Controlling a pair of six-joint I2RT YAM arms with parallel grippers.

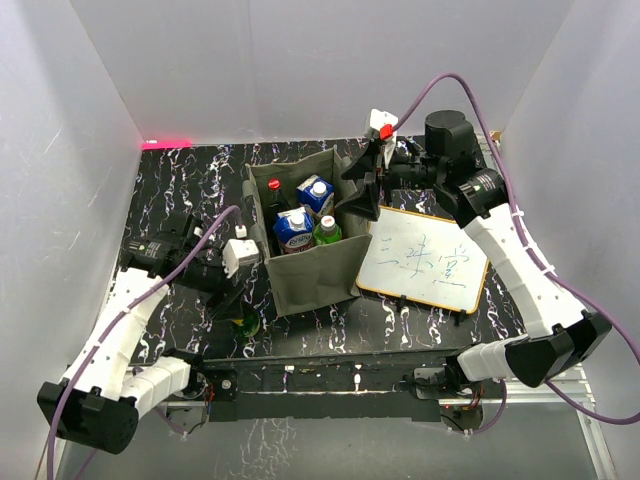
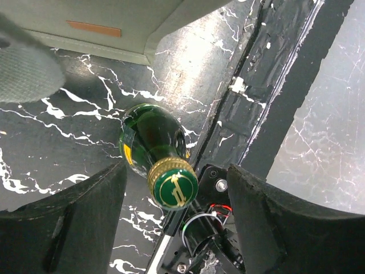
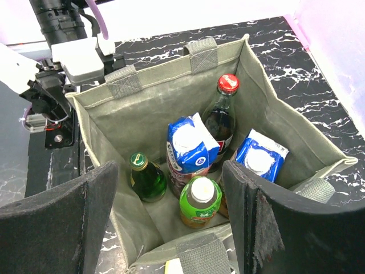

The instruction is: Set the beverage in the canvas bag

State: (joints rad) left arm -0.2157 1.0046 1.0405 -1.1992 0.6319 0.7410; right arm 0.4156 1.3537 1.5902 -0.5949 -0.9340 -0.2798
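A green glass beverage bottle (image 2: 149, 137) with a gold-rimmed cap stands upright on the black marbled table, just outside the canvas bag near the front edge (image 1: 247, 322). My left gripper (image 2: 177, 228) hovers above it, open; the cap lies between the two fingers and touches neither. From above, the left gripper (image 1: 232, 283) is at the bag's front-left corner. The olive-grey canvas bag (image 1: 315, 275) stands open mid-table. My right gripper (image 3: 171, 217) hangs open and empty over the bag's right rim (image 1: 365, 185).
Inside the bag (image 3: 142, 108) stand a small green bottle (image 3: 145, 177), two blue cartons (image 3: 191, 145), a red-capped cola bottle (image 3: 222, 114) and a white-capped green bottle (image 3: 201, 200). A framed whiteboard (image 1: 425, 260) lies right of the bag. The table's front edge (image 2: 251, 125) is close to the beverage.
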